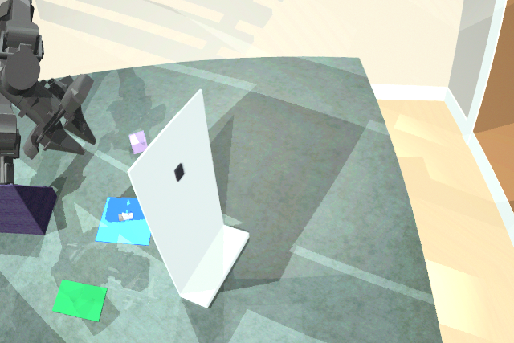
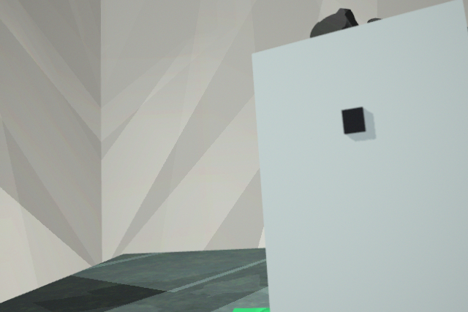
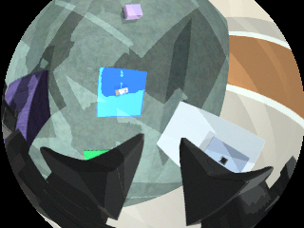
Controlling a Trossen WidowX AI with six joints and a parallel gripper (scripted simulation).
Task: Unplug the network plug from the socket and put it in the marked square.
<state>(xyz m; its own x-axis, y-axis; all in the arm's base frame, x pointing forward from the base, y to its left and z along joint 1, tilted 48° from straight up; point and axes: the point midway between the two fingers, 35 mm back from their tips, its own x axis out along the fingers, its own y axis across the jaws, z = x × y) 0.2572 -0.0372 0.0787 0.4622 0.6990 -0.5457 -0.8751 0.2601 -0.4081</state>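
On table [image 1: 290, 189], plug [image 1: 125, 216] lies below raised pincer [image 1: 79, 140].

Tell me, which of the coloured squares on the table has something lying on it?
The blue square, right beside the white panel. A small white plug lies on it, while the green square nearer the table's edge is bare.

Green patch [image 1: 79, 300], lilac block [image 1: 138, 141], perhaps purple box [image 1: 26, 209]
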